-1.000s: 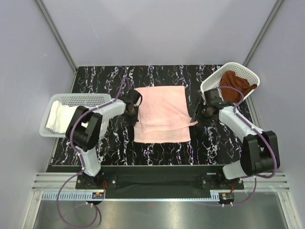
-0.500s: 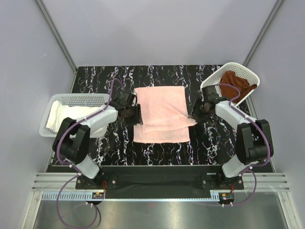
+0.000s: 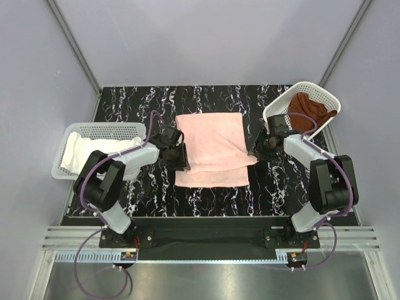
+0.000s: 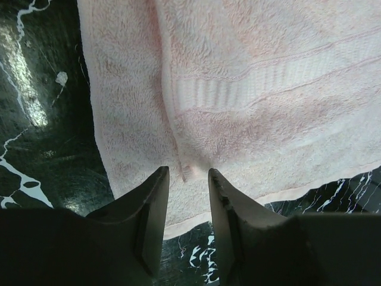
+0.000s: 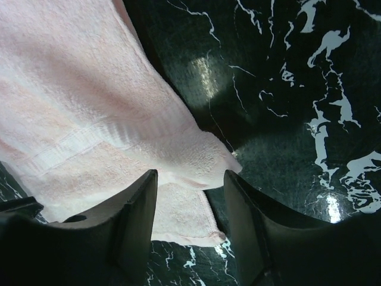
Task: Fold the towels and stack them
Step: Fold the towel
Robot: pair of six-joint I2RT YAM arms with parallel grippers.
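A black marble surface [image 3: 212, 100] veined with white sits between pale grey walls [image 3: 37, 94]. At its left edge, a white mesh basket [image 3: 103, 130] holds the white towel [image 3: 75, 152]. The left pincer [image 3: 180, 156], fingers apart, straddles a fold at the left border of the pale pink towel [image 3: 212, 140], which lies partly folded mid-surface. The right pincer [image 3: 256, 151], likewise apart, hangs over the pink towel's right corner. At far right, a tilted basket [image 3: 273, 112] holds the rust-brown towel [image 3: 309, 112].

Marbled table [image 3: 212, 200] — pink towel [image 3: 212, 147], baskets [image 3: 100, 130] [image 3: 306, 89]
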